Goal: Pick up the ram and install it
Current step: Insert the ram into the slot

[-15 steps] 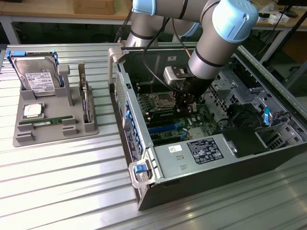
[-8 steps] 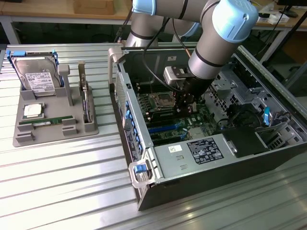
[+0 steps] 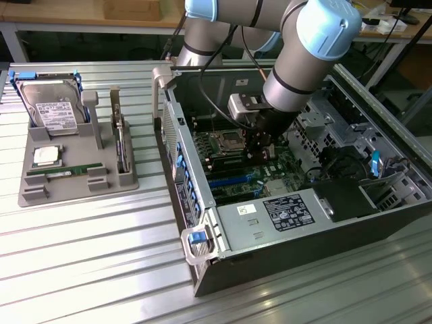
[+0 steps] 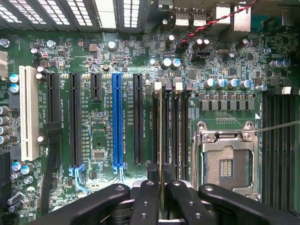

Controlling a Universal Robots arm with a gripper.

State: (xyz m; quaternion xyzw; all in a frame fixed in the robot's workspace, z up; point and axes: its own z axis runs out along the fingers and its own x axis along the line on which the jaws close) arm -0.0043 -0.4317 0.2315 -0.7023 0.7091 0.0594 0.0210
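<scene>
Green motherboard (image 4: 101, 140) lies inside the open PC case (image 3: 283, 260), with the arm reaching down into it. Gripper (image 4: 161, 187) sits over the memory slots (image 4: 176, 131), betw. the blue slot (image 4: 117, 122) and the empty CPU socket (image 4: 225, 161). Jaws nearly together, clamped on the ram (image 4: 161, 136), which stands edge-on and runs along one slot; can't tell if it's seated or just above. On the exterior view's left, well apart from the case, is a grey tray (image 3: 40, 192) w/ hard drive (image 3: 50, 108), silver processor chip (image 3: 46, 155) and another green stick (image 3: 67, 172) lying flat.
</scene>
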